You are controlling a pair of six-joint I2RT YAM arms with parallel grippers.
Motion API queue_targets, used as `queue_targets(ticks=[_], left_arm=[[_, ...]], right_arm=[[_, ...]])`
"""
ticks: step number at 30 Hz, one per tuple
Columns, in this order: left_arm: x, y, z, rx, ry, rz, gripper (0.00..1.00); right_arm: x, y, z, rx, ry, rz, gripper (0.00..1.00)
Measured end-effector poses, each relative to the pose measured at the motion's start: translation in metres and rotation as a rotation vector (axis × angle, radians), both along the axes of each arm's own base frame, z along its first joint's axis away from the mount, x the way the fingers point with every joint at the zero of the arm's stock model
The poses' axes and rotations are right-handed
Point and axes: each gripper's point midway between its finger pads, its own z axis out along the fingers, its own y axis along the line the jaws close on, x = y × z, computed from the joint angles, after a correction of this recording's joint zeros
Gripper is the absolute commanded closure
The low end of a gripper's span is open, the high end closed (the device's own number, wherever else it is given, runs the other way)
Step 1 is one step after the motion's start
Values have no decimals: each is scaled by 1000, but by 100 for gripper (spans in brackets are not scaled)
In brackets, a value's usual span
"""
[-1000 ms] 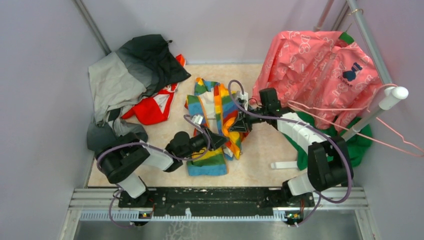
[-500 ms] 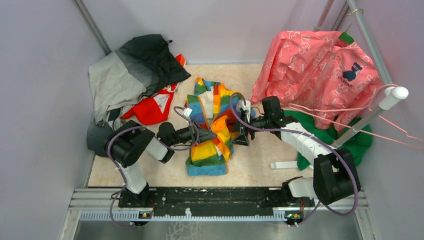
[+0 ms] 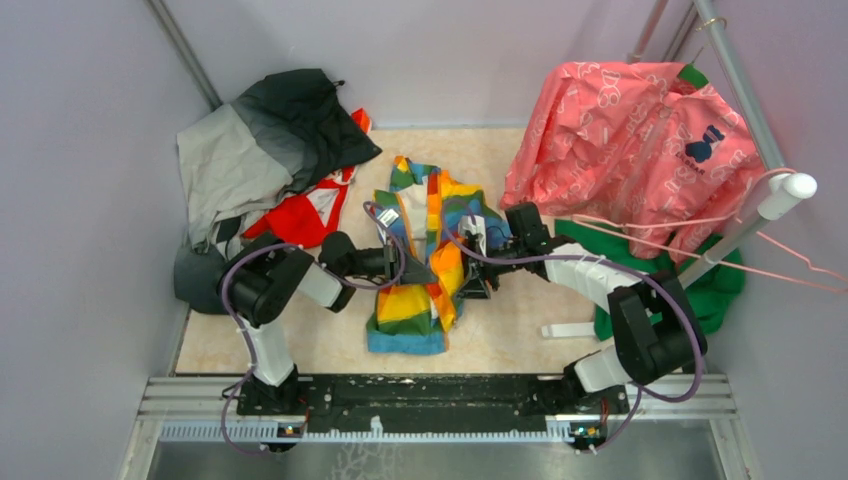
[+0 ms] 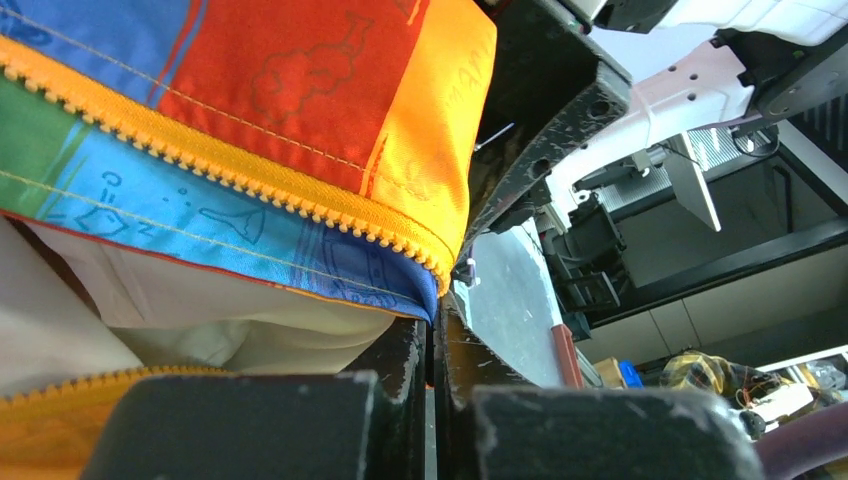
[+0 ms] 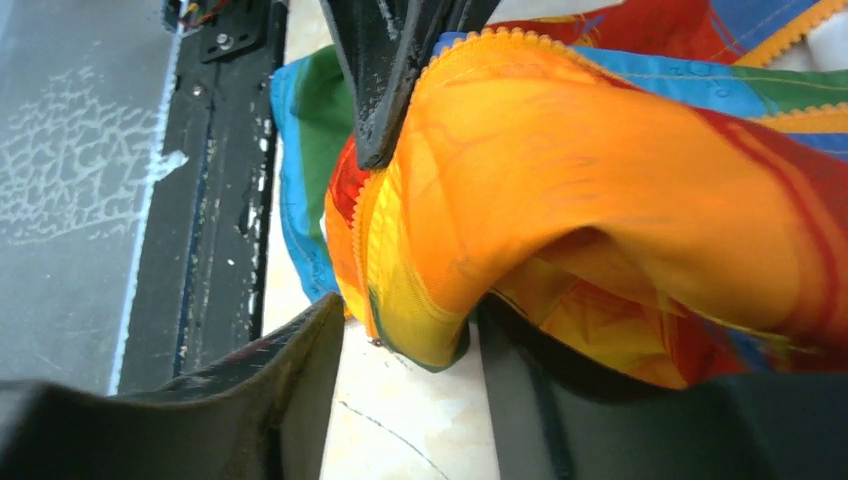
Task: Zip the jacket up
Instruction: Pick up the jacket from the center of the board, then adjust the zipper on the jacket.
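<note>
The rainbow-striped jacket [image 3: 405, 310] lies bunched in the middle of the table, its front open and the pale lining showing. My left gripper [image 3: 428, 272] is shut on the jacket's front edge; in the left wrist view the jaws [image 4: 435, 330] pinch the blue hem beside the orange zipper teeth [image 4: 220, 170]. My right gripper [image 3: 476, 280] is open right beside it. In the right wrist view [image 5: 410, 370] a fold of orange and yellow fabric [image 5: 600, 150] hangs between its spread fingers, above the table. The left gripper's black fingers [image 5: 385, 90] show there, holding the zipper edge.
A grey-and-black jacket [image 3: 260, 140] and a red garment [image 3: 305, 215] lie at the far left. A pink patterned garment [image 3: 640, 140] hangs on the rack at the right, over green cloth [image 3: 700, 280] and a pink wire hanger [image 3: 700, 235]. A white piece [image 3: 570, 328] lies near the right arm.
My left gripper has closed on the jacket's edge and turned, bunching and lifting the fabric. My right gripper has moved down and back toward me, close against the left gripper.
</note>
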Motion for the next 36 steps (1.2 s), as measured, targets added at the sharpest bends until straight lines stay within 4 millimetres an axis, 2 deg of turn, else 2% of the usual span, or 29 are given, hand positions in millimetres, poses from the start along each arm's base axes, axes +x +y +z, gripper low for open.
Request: queue_targets(ticks=[4, 5, 11, 14, 16, 17, 18, 20, 22, 24, 26, 28, 31, 36], left_arm=[[1, 0, 10, -16, -9, -12, 97], [1, 0, 13, -20, -13, -12, 93], [6, 2, 29, -49, -53, 27, 62], [13, 17, 50, -75, -132, 143, 41], [13, 29, 71, -75, -210, 231, 31], [13, 38, 97, -84, -300, 305, 29], [12, 39, 103, -89, -324, 319, 28], [3, 49, 133, -96, -438, 395, 28], [-11, 54, 150, -104, -495, 428, 29], [-27, 50, 156, -109, -500, 419, 30], [-44, 35, 148, -93, -464, 373, 31], [-57, 19, 130, -54, -414, 321, 32], [-70, -3, 86, 46, -320, 259, 32], [-72, -10, 12, 218, -179, 275, 30]], right_arm=[[-8, 6, 6, 43, 4, 45, 95], [-11, 7, 8, 56, 4, 60, 100], [-22, 8, 24, 99, 16, 97, 100], [-17, 6, 40, 100, 7, 59, 100], [-9, 5, 52, 106, 8, 27, 100], [-4, 5, 57, 107, 9, 9, 100], [1, 3, 62, 108, 12, -8, 100], [7, 2, 67, 105, 26, -37, 100], [10, 2, 69, 100, 50, -61, 100], [10, 2, 70, 94, 85, -83, 100], [11, 2, 70, 91, 114, -104, 100], [12, 3, 72, 91, 142, -121, 100], [14, 4, 75, 97, 166, -139, 100], [17, 6, 80, 108, 200, -166, 100]])
